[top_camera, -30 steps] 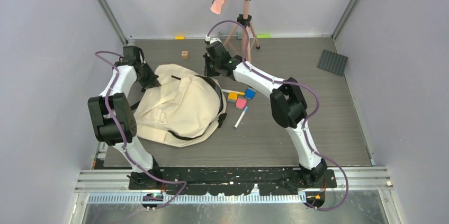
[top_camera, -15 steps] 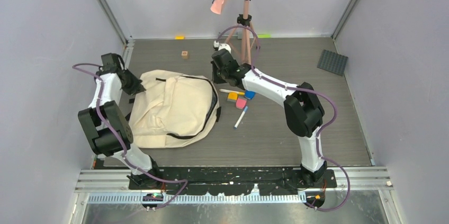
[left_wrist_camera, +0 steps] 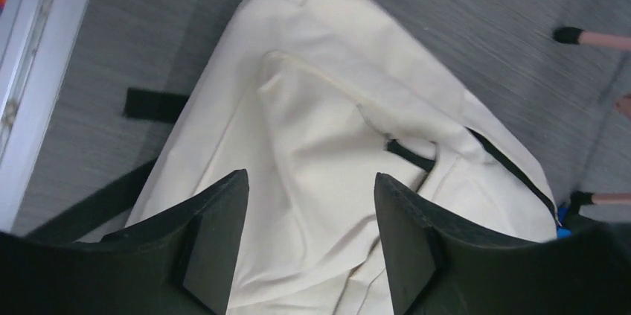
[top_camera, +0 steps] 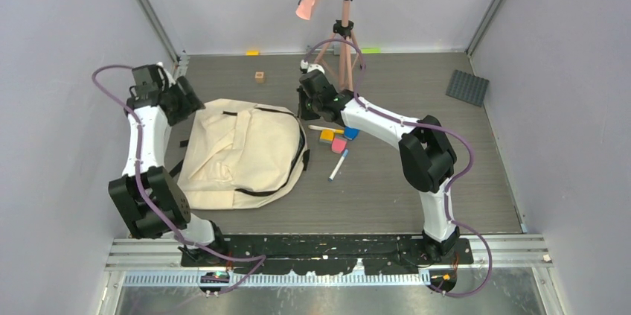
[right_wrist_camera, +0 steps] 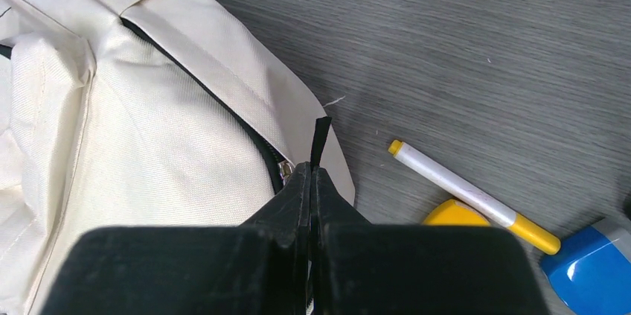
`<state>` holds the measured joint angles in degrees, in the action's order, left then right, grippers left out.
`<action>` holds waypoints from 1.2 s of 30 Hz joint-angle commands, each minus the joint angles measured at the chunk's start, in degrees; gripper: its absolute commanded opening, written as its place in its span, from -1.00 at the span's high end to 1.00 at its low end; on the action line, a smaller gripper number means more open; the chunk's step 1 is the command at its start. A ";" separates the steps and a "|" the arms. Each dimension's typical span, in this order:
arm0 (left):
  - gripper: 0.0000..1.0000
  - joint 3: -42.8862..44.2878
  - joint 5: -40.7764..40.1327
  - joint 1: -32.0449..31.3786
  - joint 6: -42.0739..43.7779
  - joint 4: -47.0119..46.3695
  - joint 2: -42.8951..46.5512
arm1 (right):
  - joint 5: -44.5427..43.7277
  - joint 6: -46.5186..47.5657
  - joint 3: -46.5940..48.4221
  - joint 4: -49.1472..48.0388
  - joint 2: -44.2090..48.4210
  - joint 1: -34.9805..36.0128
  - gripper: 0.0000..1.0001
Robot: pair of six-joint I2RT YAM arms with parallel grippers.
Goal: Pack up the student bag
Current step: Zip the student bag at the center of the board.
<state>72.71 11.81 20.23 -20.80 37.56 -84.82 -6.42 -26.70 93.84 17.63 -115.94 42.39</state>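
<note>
As it lies flat, student bag [top_camera: 238, 155], long axis near-left to far-right

student bag [top_camera: 242, 155] on table [top_camera: 417, 188] left, markers [top_camera: 338, 165] and blocks [top_camera: 339, 145] just right

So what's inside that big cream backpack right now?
Nothing of the inside shows. The student bag lies flat, its cream cloth covering whatever it holds; the right jaws pinch the zip pull. The marker and coloured blocks lie outside, beside it.
</note>
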 commanded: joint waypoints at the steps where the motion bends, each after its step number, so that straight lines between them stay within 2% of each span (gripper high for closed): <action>1: -0.32 7.15 5.20 -8.65 13.72 -2.00 -0.03 | 1.13 1.12 1.53 -0.06 4.17 -0.21 0.99; 5: -0.34 10.81 17.49 -14.95 20.45 -2.38 -5.30 | 1.14 1.01 1.53 0.14 4.27 -0.27 0.99; 10: -0.34 14.56 26.31 -19.65 29.37 -2.18 -13.04 | 1.11 0.86 2.61 0.83 3.87 -0.29 0.99; 12: -0.34 15.92 26.93 -22.42 31.22 -1.85 -15.74 | 1.02 0.86 3.14 1.47 3.72 -0.31 0.99; 16: -0.34 18.34 27.90 -24.05 33.70 -1.46 -20.62 | 0.83 0.70 3.47 2.15 3.70 -0.34 0.99; 22: -0.46 18.96 28.28 -25.06 35.68 -3.63 -25.26 | 0.79 0.25 4.19 3.57 3.18 -0.39 0.99; 36: -0.54 17.38 25.54 -27.70 37.84 -4.79 -28.01 | 1.32 -0.55 6.47 5.23 1.07 -0.65 0.99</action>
<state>89.38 38.06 -6.15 15.46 35.31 -112.27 -5.15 -26.94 97.60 22.37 -115.96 42.15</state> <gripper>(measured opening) 0.777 0.026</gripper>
